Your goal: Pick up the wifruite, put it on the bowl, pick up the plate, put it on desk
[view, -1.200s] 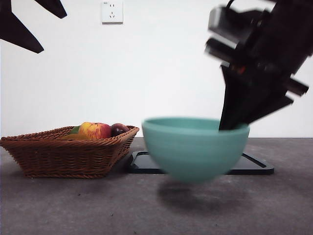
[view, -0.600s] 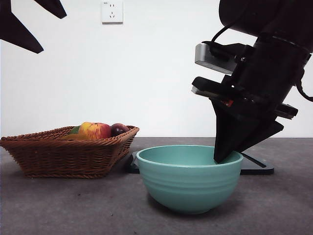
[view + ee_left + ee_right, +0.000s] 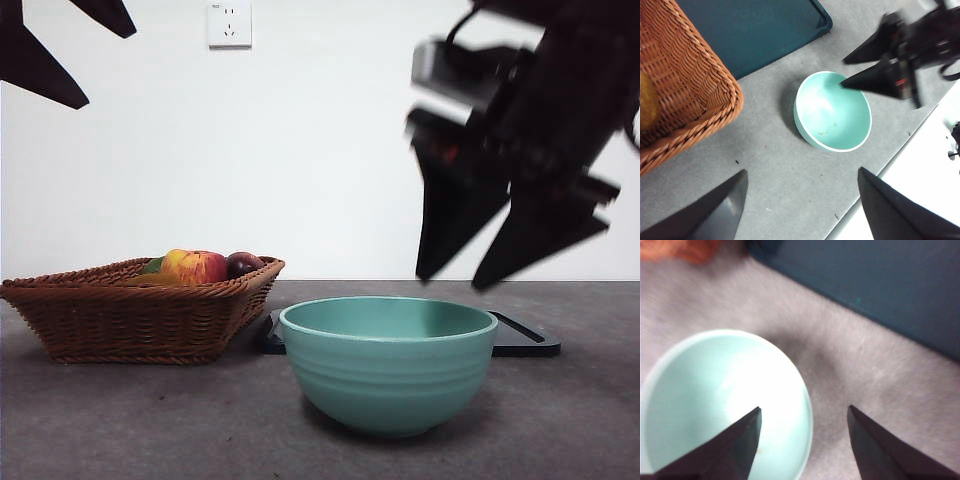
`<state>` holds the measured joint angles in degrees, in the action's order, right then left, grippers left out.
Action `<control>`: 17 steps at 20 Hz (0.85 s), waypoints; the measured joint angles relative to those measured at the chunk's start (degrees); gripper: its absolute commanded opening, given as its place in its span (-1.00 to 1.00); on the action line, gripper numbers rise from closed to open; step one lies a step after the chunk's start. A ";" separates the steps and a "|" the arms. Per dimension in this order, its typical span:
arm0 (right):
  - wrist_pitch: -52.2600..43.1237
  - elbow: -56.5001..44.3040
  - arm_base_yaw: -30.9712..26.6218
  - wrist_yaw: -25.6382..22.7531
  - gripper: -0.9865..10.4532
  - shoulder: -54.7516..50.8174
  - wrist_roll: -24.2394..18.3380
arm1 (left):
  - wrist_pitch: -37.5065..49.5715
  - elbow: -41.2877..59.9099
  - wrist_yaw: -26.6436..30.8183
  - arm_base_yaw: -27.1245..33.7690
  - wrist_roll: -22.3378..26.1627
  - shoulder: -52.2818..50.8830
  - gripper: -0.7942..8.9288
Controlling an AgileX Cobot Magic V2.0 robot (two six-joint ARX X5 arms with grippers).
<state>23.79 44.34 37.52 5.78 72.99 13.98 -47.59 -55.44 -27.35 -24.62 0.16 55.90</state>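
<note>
Bowl (image 3: 388, 362) sits empty on the surface (image 3: 150, 420), just below the right pincer (image 3: 478, 272), whose jaws gape, holding nothing. No kiwifruit shows, so that step looks undone.

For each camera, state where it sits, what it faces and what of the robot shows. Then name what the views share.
Front view: low at table height, looking level across the bowl and basket; the open right gripper hangs above the bowl.
Left wrist view: high, looking down past the left gripper.
Right wrist view: close above the bowl's rim.
Shared: the bowl and dark tray.
</note>
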 measured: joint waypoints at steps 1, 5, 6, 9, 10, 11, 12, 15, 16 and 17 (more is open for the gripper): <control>1.07 0.83 0.00 0.00 -0.35 -1.60 0.00 | 0.00 0.00 0.00 0.00 0.00 0.00 -0.13; 4.22 3.39 0.00 0.24 -0.35 -9.60 0.00 | 0.00 0.00 0.00 0.00 0.00 0.00 -0.13; 5.29 3.58 0.00 0.26 -0.35 -11.80 0.00 | 0.00 0.00 0.00 0.00 0.00 0.00 -0.13; 9.38 3.58 0.00 2.27 -0.35 -17.31 -0.02 | 0.00 0.00 0.00 0.00 0.00 0.00 -0.13; 10.75 3.58 0.00 3.85 -0.35 -18.99 0.00 | 0.00 0.00 0.00 0.00 0.00 0.00 -0.13; 12.07 3.58 0.00 5.62 -0.35 -20.59 0.00 | 0.00 0.00 0.00 0.00 0.00 0.00 -0.13; 13.29 3.58 0.00 7.54 -0.35 -21.99 0.00 | 0.00 0.02 0.00 0.00 0.00 0.00 -0.13; 16.28 3.58 0.00 12.96 -0.35 -25.35 0.00 | 0.00 0.00 0.00 0.00 0.00 0.00 -0.13; 17.20 3.58 0.00 14.27 -0.35 -26.18 0.00 | -0.04 0.02 0.00 0.00 0.00 0.00 -0.13; 18.21 3.58 0.00 15.34 -0.35 -26.86 0.00 | -0.24 0.00 0.00 0.00 0.00 0.00 -0.13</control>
<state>42.00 47.92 37.52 21.12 46.13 13.98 -47.83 -55.44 -27.35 -24.62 0.16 55.90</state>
